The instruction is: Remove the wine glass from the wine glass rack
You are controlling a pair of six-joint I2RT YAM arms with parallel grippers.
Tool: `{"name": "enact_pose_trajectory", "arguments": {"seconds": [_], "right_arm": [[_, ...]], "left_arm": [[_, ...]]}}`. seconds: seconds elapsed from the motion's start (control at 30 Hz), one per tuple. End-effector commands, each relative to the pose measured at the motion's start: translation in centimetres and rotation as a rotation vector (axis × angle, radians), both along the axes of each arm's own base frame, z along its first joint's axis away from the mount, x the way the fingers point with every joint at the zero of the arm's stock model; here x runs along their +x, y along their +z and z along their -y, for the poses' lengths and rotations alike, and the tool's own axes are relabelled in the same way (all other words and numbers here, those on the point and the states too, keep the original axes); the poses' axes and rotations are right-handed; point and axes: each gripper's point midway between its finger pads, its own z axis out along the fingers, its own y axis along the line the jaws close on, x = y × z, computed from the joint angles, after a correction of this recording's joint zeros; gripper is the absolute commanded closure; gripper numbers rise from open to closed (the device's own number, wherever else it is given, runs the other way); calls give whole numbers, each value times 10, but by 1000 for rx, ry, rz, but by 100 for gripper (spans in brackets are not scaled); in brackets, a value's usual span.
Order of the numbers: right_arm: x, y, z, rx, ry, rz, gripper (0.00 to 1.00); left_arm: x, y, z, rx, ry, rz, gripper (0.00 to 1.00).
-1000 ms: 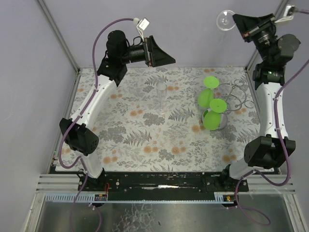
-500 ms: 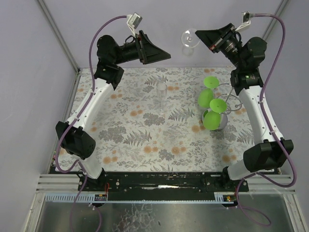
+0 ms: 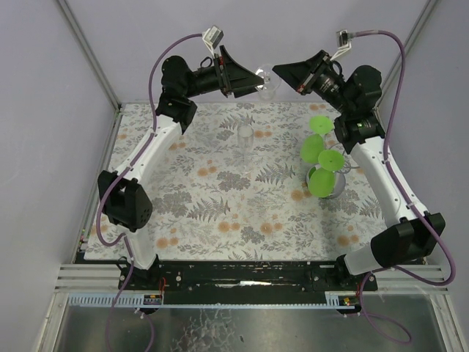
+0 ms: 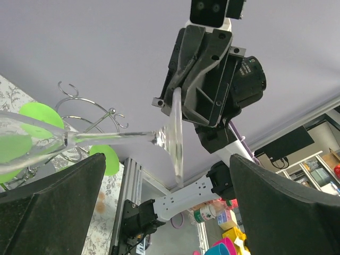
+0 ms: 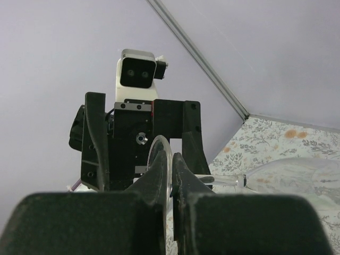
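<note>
At the near edge the two arm bases are bolted to the bench (image 3: pixel 220 213), which is covered with a grey fern-and-orange-flower cloth. The middle of the cloth is bare. Farther in, a tall clear tumbler (image 3: pixel 245 139) stands upright left of centre. To its right, well apart from it, sits the silver wire rack (image 3: pixel 360 147), its looped arms showing beside the right arm. Several bright green round discs (image 3: pixel 320 125) cluster on the rack's left side. The lowest of them lies over a clear rounded bowl. Exactly how each disc hangs or rests cannot be made out.

Beyond all this, raised above the far edge of the bench, the two claws face each other tip to tip. The clear wine glass (image 3: pixel 268 86) hangs bowl down in the air between them, off the rack and well above it.

The right claw (image 3: pixel 280 72) has its fingers pressed together on the rim of the glass's flat foot. From there the stem runs down toward the bench.

The left claw (image 3: pixel 256 82) is spread wide, and the glass's foot sits at its mouth. Whether the fingers touch the bowl cannot be told.

In the left wrist view the rack's loops and two green discs show behind the bowl.
</note>
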Motion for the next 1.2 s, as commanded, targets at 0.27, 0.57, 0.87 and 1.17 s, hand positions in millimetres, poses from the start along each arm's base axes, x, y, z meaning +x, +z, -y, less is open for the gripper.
{"name": "enact_pose_trajectory", "arguments": {"seconds": [0.27,0.57,0.87,1.17], "right_arm": [[-25,28,-1,4,2,125,100],[-26,25,-5,2,30,122,100],[-25,17,24,-132,-174,103,51],[-30,39,65,-291,-383,76,12]], "left_arm": [[1,13,-3,-40,1,38,48],[1,10,-2,-36,-16,14,97],[-8,13,-2,-12,-64,54,100],[-33,13,-7,151,-94,446,100]]}}
